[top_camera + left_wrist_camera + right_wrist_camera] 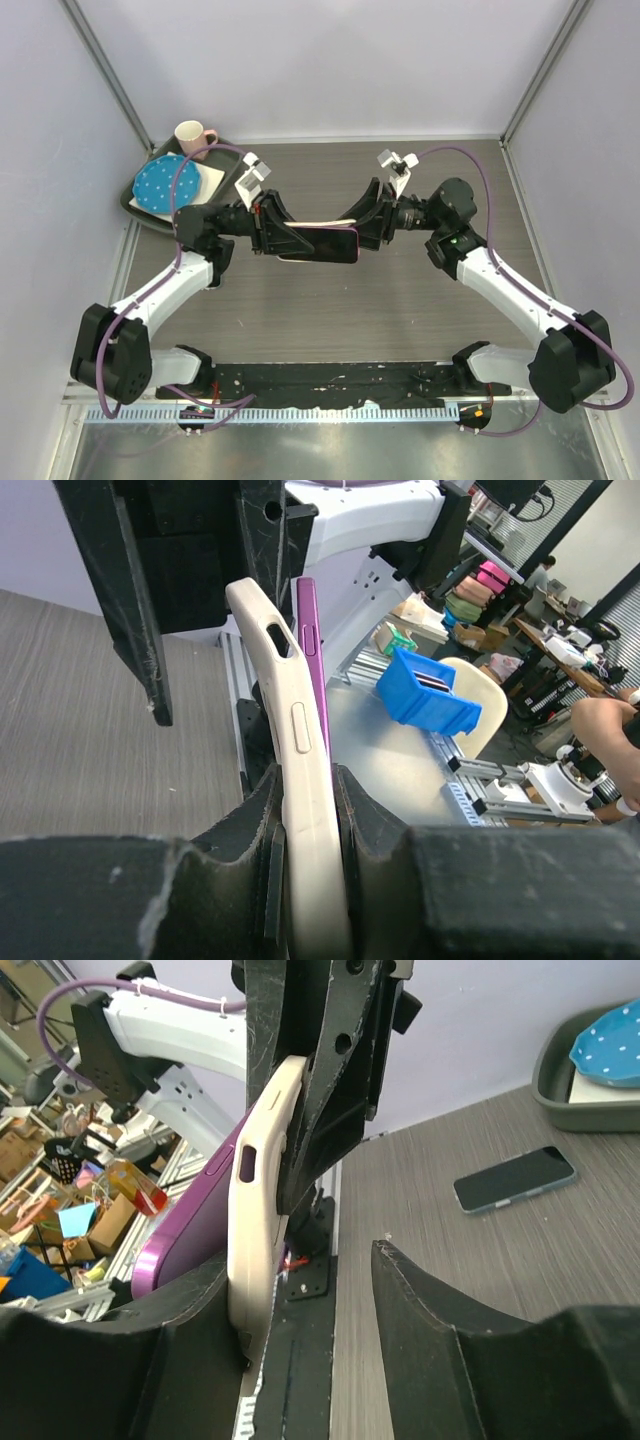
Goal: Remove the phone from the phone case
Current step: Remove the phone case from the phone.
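Quick tally: two hands in play, the left hand (pixel 268 228) and the right hand (pixel 368 225). One cream phone case (pixel 300 770). Phones, that's two: one purple phone (pixel 185 1230) and one dark phone (pixel 515 1180), that one on the worktop (pixel 400 300). Then one tray (pixel 128 198), one pink mug (pixel 190 135), one blue dotted plate (pixel 163 185).

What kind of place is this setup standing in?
Probably a robotics lab or workshop: a walled test table, and beyond it a blue bin, cardboard boxes and aluminium framing.
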You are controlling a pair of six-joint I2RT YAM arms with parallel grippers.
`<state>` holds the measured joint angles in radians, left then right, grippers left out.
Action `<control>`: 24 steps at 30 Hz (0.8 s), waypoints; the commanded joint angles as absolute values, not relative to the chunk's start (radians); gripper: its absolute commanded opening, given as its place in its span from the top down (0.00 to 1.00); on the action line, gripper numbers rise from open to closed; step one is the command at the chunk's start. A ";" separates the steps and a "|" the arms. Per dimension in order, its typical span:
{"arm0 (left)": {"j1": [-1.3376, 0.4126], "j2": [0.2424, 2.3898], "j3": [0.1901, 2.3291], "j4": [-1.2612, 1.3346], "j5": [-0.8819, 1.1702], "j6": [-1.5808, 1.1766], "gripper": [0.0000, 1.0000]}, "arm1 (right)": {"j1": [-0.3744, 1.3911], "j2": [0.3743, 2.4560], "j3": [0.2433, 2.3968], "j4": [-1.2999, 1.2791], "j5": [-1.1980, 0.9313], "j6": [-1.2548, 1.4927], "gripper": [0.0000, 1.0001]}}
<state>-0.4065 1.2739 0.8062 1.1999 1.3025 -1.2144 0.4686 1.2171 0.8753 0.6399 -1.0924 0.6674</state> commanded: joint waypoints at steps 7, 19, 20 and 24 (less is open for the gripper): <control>-0.410 1.229 0.830 1.388 1.154 -1.190 1.00 | 0.443 1.224 0.925 0.330 -1.134 0.474 0.55; -0.391 1.262 0.761 1.160 1.155 -0.982 1.00 | 0.396 1.255 0.861 0.225 -1.173 0.405 0.99; -0.391 1.267 0.761 1.091 1.155 -0.950 1.00 | 0.393 1.264 0.847 0.263 -1.170 0.435 0.99; -0.387 1.288 0.764 0.918 1.155 -0.769 0.81 | 0.362 1.311 0.799 0.317 -1.177 0.471 0.99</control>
<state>-0.3923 1.3090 0.7273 0.9936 1.2236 -0.9737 0.3988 1.2510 0.8604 0.3283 -1.1770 0.4583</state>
